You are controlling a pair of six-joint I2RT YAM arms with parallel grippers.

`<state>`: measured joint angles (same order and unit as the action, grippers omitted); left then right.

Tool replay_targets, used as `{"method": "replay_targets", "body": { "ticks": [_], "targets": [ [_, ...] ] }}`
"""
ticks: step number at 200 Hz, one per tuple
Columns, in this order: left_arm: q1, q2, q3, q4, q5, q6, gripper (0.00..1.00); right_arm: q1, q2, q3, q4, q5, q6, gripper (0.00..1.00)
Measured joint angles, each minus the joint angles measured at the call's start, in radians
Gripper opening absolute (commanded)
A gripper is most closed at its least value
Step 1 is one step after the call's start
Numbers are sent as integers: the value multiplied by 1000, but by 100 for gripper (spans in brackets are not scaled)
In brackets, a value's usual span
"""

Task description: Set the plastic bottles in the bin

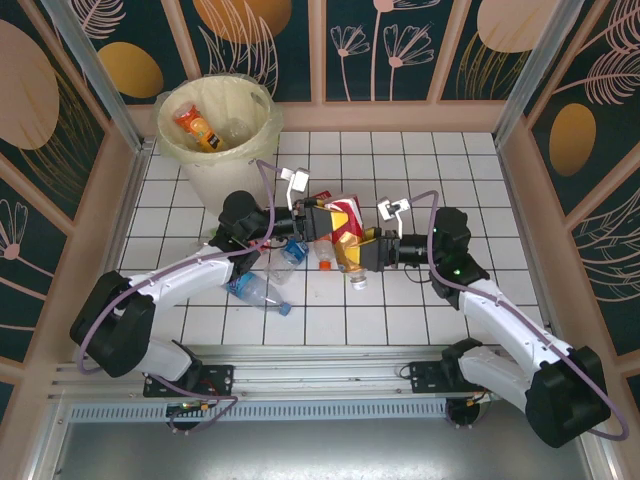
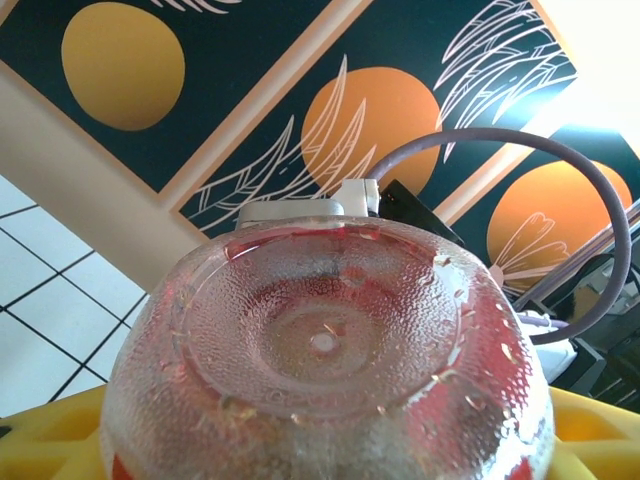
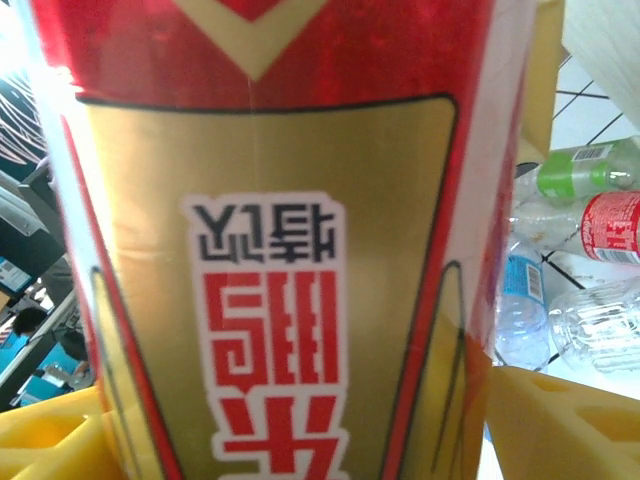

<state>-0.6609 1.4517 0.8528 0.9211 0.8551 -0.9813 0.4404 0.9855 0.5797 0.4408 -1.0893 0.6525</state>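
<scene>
My left gripper point(image 1: 325, 224) is shut on a clear bottle with a red label point(image 1: 345, 212). Its dimpled bottom point(image 2: 325, 340) faces the left wrist camera between the yellow fingers point(image 2: 595, 430). My right gripper point(image 1: 363, 250) is opening crosswise around an amber bottle point(image 1: 350, 256) whose red-and-gold label point(image 3: 270, 300) sits between the yellow fingers point(image 3: 570, 420). Both grippers meet above the middle of the tiled table. The cream-white bin point(image 1: 218, 130) stands at the back left with an orange bottle point(image 1: 197, 127) lying inside.
Loose bottles lie below the grippers: two blue-labelled ones point(image 1: 256, 290) point(image 1: 289, 255) and an orange-capped one point(image 1: 325, 262). The right wrist view shows a green-labelled point(image 3: 585, 170), a red-labelled point(image 3: 612, 225) and a blue-labelled bottle point(image 3: 520, 300). Patterned walls enclose the table.
</scene>
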Motion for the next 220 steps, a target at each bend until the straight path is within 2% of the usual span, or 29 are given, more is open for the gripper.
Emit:
{"method": "replay_targets", "body": {
  "ticks": [34,64,91,121,182,220],
  "targets": [
    [-3,-34,76,-199,-38,114,62,-12,-70,2,-116,38,-55,93],
    [-3,-47,216,-441,-116,262,62,-16,-154,51,-308,131,-149,96],
    [-2,-45,370,-677,-221,401,62,-16,-230,121,-455,266,-224,98],
    [10,-29,534,-885,-372,531,63,-16,-288,151,-527,385,-263,99],
    [139,55,829,-1154,-584,679,64,-16,-310,151,-551,570,-250,99],
    [248,122,999,-1242,-664,725,64,-13,-310,147,-546,613,-257,99]
  ]
}}
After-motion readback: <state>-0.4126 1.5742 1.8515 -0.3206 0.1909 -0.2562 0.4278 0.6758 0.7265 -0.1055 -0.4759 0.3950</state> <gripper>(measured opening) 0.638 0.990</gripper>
